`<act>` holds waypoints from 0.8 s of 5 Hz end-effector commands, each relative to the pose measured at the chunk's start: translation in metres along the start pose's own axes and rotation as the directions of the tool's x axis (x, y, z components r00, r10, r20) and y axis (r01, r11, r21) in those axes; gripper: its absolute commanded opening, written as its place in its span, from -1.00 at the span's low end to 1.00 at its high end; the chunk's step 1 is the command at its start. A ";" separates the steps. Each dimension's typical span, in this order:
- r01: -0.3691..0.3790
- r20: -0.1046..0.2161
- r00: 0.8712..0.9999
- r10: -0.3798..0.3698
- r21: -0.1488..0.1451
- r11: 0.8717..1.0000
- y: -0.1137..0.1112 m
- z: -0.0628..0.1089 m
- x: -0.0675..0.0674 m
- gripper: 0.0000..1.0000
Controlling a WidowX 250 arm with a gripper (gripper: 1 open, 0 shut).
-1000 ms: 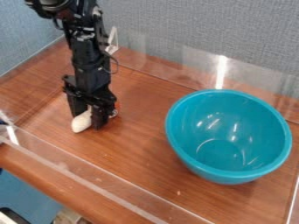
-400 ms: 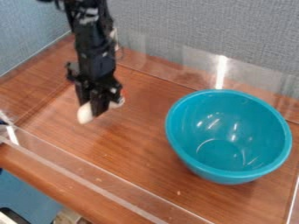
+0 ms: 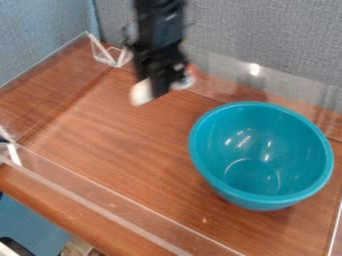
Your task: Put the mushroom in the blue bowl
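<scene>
Wooden desk (image 3: 94, 130), brown and glossy, bounded along its edges by low transparent walls (image 3: 80, 195), with a grey textured backdrop (image 3: 267, 35) behind; it lies well below the jaws. Blue bowl (image 3: 261, 155): a large, deep, round teal-blue container standing upright on the desk, below and to the right of the jaws as seen from the camera, clearly apart from them; its smooth interior shows only light reflections and holds nothing. Black robot arm (image 3: 160, 25): descends from the top edge of the frame, pointing roughly straight down, and ends in the gripper (image 3: 158, 85), which hangs in the air above the desk, beside the bowl's upper-left rim but not over its opening. The jaws are drawn in narrowly and hold the mushroom (image 3: 142, 92) clear of the desk; motion blur softens the outline, so the exact contact of each finger cannot be made out. The mushroom is a small pale, cream-white object projecting at the lower left of the jaws, lifted off the desk and outside the bowl; its cap colour cannot be told. A white patch at the right side of the jaws is too blurred to identify.
</scene>
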State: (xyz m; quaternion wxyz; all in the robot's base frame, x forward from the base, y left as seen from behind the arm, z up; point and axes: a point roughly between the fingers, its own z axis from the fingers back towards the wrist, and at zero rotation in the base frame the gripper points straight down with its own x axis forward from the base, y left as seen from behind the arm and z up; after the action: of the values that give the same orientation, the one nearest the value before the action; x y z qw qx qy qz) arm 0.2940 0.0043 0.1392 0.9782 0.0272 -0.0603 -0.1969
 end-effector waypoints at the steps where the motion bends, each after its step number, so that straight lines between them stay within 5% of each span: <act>1: 0.101 0.093 0.990 -0.102 0.023 0.995 -0.030 0.036 0.025 -1.00; 3: 0.266 0.082 0.961 -0.263 -0.028 0.963 -0.091 0.018 0.044 -1.00; 4: 0.301 0.083 0.951 -0.297 -0.041 0.953 -0.103 0.010 0.046 -1.00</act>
State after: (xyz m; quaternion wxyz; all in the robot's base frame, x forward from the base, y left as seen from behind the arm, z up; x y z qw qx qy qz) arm 0.2918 -0.1060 0.1314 0.9374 0.0028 -0.0606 -0.3430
